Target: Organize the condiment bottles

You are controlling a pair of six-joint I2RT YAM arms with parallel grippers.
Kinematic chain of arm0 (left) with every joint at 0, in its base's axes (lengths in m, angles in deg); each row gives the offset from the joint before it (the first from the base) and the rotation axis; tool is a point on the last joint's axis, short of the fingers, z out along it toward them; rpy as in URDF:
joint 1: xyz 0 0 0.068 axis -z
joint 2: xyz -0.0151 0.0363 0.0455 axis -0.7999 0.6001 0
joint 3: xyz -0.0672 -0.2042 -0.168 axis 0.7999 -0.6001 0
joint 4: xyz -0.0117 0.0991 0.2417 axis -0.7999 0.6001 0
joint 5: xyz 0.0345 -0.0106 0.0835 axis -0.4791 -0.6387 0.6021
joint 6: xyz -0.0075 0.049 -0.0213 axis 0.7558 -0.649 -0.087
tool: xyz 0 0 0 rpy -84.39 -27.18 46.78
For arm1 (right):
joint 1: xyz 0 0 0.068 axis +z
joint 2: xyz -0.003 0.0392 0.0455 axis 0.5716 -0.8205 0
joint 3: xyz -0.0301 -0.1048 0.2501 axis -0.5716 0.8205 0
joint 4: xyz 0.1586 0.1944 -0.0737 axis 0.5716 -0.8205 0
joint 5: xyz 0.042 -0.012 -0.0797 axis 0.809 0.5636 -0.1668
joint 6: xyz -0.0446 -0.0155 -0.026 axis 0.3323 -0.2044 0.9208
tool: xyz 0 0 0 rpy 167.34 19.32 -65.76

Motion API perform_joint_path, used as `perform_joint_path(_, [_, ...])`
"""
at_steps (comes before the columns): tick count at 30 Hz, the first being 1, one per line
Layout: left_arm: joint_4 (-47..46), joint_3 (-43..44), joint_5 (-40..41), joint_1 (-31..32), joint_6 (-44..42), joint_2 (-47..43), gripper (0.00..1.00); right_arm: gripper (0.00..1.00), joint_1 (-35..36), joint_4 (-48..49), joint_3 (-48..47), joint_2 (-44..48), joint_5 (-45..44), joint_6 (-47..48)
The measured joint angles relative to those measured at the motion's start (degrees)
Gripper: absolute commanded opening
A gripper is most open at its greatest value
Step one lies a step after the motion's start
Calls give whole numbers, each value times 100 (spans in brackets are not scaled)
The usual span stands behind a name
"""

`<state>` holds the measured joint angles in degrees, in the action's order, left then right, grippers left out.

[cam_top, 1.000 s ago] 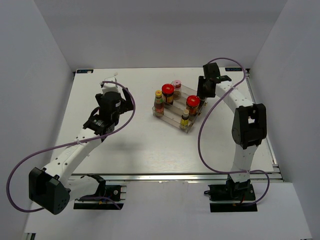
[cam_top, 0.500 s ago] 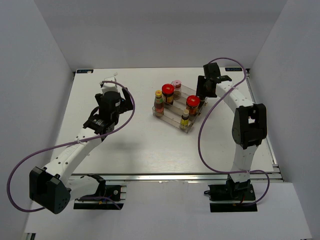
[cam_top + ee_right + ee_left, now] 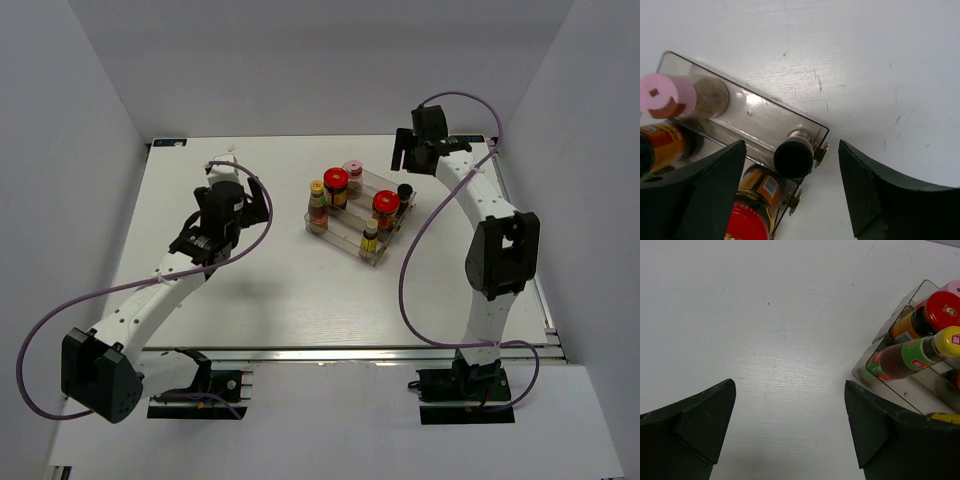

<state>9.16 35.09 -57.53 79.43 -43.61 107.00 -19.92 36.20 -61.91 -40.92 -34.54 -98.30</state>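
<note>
**Left end effector** (image 3: 790, 385): nearest; fingers spread wide, empty, over bare counter (image 3: 765, 315) beside the rack.

**Condiment bottles** (image 3: 371, 228): six, standing in the clear stepped rack (image 3: 345, 238) at mid-counter. They comprised yellow-capped bottles (image 3: 317, 187), red-lidded jars (image 3: 336, 180) and a pink-capped shaker (image 3: 352, 166).

**Black-capped bottle** (image 3: 793, 160): on the rack's far end corner.

**Right end effector** (image 3: 791, 144): farthest; fingers spread, raised clear of that bottle, not touching.

**Handling (judged):** small, rigid, light, smooth-sided, likely breakable. Grasp across the body below the cap.
</note>
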Motion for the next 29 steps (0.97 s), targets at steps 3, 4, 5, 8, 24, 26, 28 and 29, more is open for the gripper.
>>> perform_joint_path(3, [168, 120, -39, 0, 46, 146, 98, 89, -35, 15, -44, 317, -131, -9])
perform_joint_path(4, [227, 177, -48, 0, 79, 188, 98, 89, -57, 44, 9, 468, -175, -22])
perform_joint_path(5, [313, 249, -50, 0, 120, 236, 98, 89, -87, 107, 122, 697, -232, -57])
perform_joint_path(8, [525, 437, -42, -31, 273, 317, 98, 89, -232, 424, 992, 1733, -413, -197])
perform_joint_path(24, [664, 365, -1215, -1718, 977, 684, 98, 89, -549, 557, 6585, 7366, -1410, -1580])
perform_joint_path(26, [662, 291, -1252, -1727, 999, 651, 98, 89, -549, 551, 6594, 7587, -1475, -1591])
perform_joint_path(28, [658, 216, -1285, -1735, 1008, 597, 98, 89, -549, 564, 6594, 7724, -1513, -1587])
perform_joint_path(29, [658, 181, -1298, -1740, 1010, 555, 98, 89, -549, 575, 6594, 7755, -1523, -1580])
